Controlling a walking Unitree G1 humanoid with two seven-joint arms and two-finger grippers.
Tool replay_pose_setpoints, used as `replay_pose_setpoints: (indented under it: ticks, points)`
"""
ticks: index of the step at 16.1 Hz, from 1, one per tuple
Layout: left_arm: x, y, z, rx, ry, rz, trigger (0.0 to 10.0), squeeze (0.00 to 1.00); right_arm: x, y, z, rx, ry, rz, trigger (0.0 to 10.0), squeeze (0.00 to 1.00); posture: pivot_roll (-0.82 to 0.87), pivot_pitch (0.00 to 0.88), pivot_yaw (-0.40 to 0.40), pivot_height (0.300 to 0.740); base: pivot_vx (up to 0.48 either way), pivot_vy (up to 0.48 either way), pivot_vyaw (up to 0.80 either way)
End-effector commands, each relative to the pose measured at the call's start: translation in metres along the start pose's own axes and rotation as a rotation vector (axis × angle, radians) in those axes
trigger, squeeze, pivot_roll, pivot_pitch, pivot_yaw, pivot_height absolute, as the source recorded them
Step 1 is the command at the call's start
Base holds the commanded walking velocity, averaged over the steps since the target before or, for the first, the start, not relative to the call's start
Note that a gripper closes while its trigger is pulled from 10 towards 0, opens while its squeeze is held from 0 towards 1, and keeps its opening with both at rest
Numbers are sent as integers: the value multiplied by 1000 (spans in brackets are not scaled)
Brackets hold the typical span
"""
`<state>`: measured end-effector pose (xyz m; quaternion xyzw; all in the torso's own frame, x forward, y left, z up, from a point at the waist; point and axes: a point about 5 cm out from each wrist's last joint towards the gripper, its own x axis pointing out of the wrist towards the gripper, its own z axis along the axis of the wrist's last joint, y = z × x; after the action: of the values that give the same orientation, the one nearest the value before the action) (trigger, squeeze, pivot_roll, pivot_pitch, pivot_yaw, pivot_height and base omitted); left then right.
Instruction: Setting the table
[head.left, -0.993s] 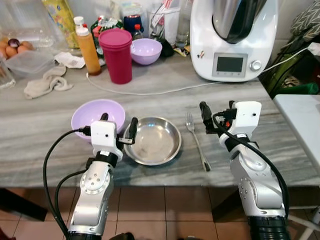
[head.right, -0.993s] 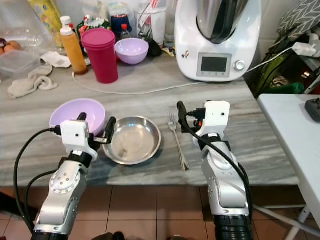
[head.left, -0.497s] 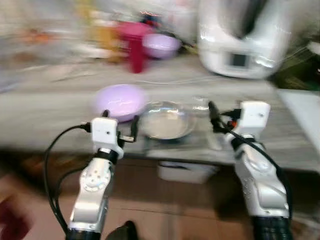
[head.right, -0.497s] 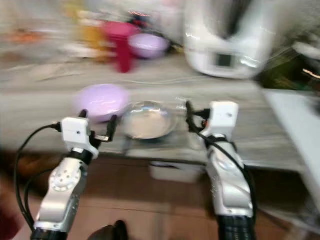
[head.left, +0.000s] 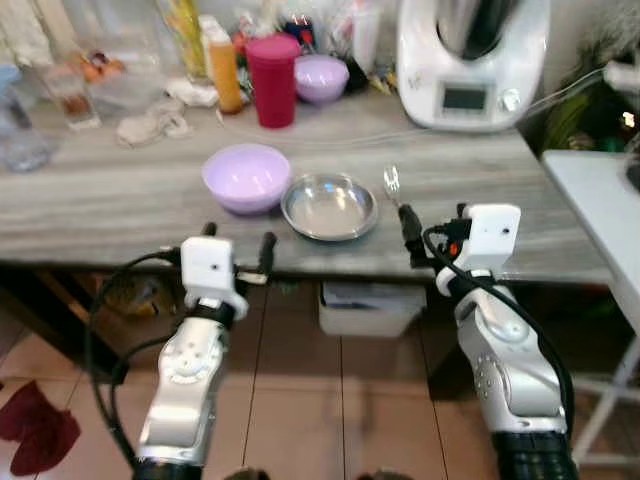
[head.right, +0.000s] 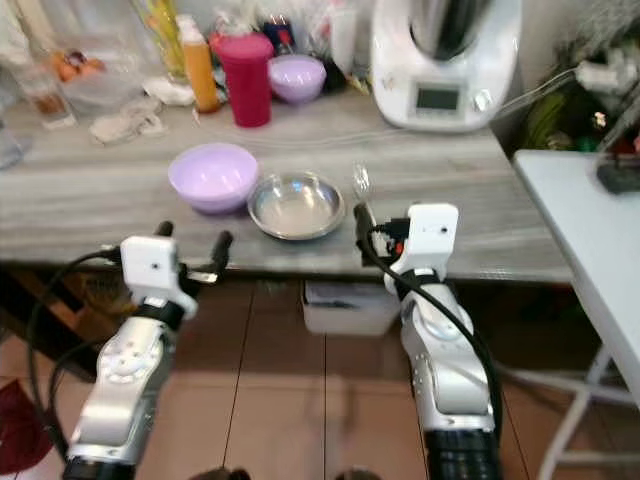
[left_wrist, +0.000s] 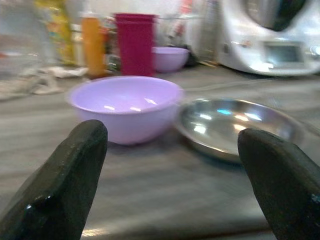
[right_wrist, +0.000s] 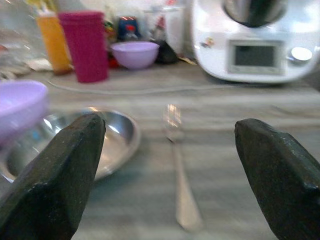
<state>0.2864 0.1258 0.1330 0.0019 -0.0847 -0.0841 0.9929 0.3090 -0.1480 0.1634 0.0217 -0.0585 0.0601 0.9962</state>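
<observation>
— So, where do we stand with the setting on the grey wood-grain table (head.left: 120, 215)?

— We see a lilac bowl (head.left: 246, 177) near the front edge, and just beside it, at its 3 o'clock, a shallow steel plate (head.left: 330, 205); in our left wrist view the two rims look to be touching or nearly so, and we cannot tell which. A fork (head.left: 392, 184) lies at the plate's 3 o'clock, a little apart from it, with its tines pointing toward the back of the table.

— And our grippers?

— Both are held up in front of the table edge, off the tabletop. Our left gripper (head.left: 236, 250) sits at about 6 o'clock from the bowl, fingers spread wide and holding nothing; in our left wrist view the bowl and plate lie between its two black fingertips (left_wrist: 65, 185). Our right gripper (right_wrist: 165, 180) is at 6 o'clock from the fork, also spread and empty, and its wrist view looks straight along the fork's handle.

— What sits further back?

— At 12 o'clock from the bowl we make out a magenta tumbler (head.left: 272, 67), with an orange bottle (head.left: 226, 75) at its 9 o'clock and a second, smaller lilac bowl (head.left: 322, 77) at its 3 o'clock. A white kitchen machine (head.left: 470, 60) with a small screen stands at the back right corner. A crumpled cloth (head.left: 152, 124) lies toward the back left.
</observation>
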Motion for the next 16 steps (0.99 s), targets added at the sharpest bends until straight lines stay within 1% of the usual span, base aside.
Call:
replay_pose_setpoints:
  ticks: [1, 3, 4, 5, 6, 8, 9, 10, 11, 12, 13, 15, 16]
  points:
    - [-2, 3, -1, 12, 10, 6, 10000, 0, 1, 3, 3, -22, -18, 13, 10000, 0, -177, 83, -9, 740, -262, 0, 0]
    - [-3, 4, -2, 11, 14, 5, 10000, 0, 0, 3, 1, -38, -22, 16, 10000, 0, -179, 87, -10, 740, -259, 0, 0]
    - [-3, 3, -2, 13, 15, 5, 10000, 0, -2, 7, 2, -27, -16, 68, 10000, 0, -179, 87, -10, 740, -262, 0, 0]
    - [-3, 3, -2, 15, 15, 5, 10000, 0, -3, 10, 2, -4, -15, 94, 10000, 0, -179, 87, -10, 740, -262, 0, 0]
    - [-3, 3, -2, 15, 15, 5, 10000, 0, -4, 11, 1, 24, -8, 102, 10000, 0, -180, 87, -10, 740, -262, 0, 0]
    - [-3, 3, -3, 6, 19, 8, 10000, 0, -5, 10, 2, 29, -15, 87, 10000, 0, -180, 87, -10, 740, -274, 0, 0]
    - [-3, 3, -3, 11, 17, 7, 10000, 0, -4, 9, 1, 20, -13, 77, 10000, 0, -180, 87, -10, 740, -270, 0, 0]
    - [-3, 2, -4, 13, 18, 4, 10000, 0, -3, 7, 0, -15, -2, 56, 10000, 0, -180, 87, -10, 740, -277, 0, 0]
    - [-3, 1, -4, 14, 18, 0, 10000, 0, -1, 4, -1, -149, -10, 6, 10000, 0, -183, 88, -12, 740, -266, 0, 0]
    - [-3, 1, -4, 19, 11, -5, 10000, 0, -2, 5, -2, -155, -12, 24, 10000, 0, -184, 89, -12, 740, -240, 0, 0]
    - [-3, 0, -3, 28, -5, -13, 10000, 0, -2, 6, -3, -141, -13, 36, 10000, 0, -184, 89, -12, 740, 0, 0, 0]
    - [-3, -1, -3, 17, -14, -31, 10000, 0, -5, 13, -2, -139, -11, 104, 10000, 0, -187, 89, -10, 740, 0, 0, 0]
    - [-3, -3, -2, 12, -17, -46, 10000, 0, -7, 15, -4, -121, -3, 116, 10000, 0, -187, 90, -9, 740, 0, 0, 0]
